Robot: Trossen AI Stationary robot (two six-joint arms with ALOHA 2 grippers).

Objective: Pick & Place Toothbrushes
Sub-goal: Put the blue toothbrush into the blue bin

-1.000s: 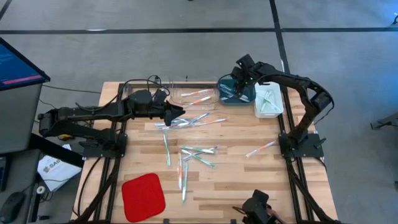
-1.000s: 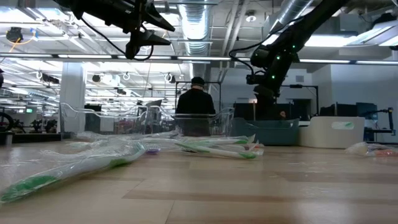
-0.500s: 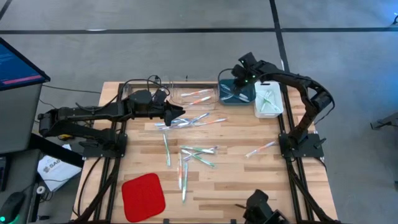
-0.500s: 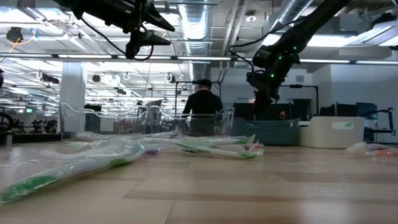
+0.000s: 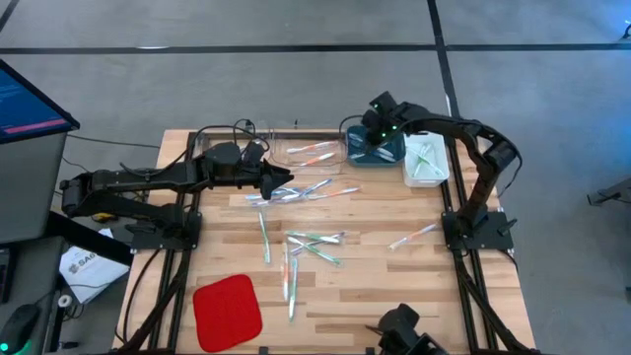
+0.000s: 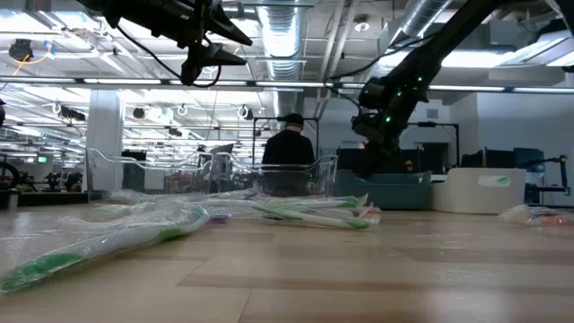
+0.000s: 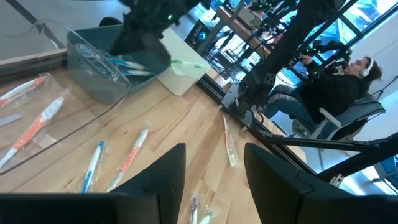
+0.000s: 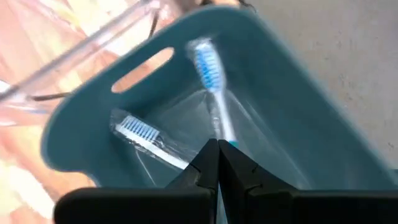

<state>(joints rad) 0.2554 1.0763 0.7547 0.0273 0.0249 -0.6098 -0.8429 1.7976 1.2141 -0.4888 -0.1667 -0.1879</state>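
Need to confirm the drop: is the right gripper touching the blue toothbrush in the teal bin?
Cannot tell. In the right wrist view the shut right gripper overlaps the blue toothbrush; no gap or contact shows.

Colours on the table and in the bins

The table (image 5: 375, 296) is light wood with pale plank stripes, and the floor (image 5: 246, 79) around it is grey with dark lines. The flat pad (image 5: 227, 311) is plain red. One bin (image 5: 376, 154) is teal-blue, the bin beside it (image 5: 426, 176) is white, and the third bin (image 5: 315, 138) is clear. The toothbrushes (image 5: 314, 244) are translucent with white, orange, blue or green accents; the two in the teal bin (image 8: 205, 62) have blue and white bristles. Both arms are black, and a small green light shows near the right gripper (image 5: 378, 128). The fingers (image 7: 165, 180) of the left gripper (image 7: 214, 180) are dark too.
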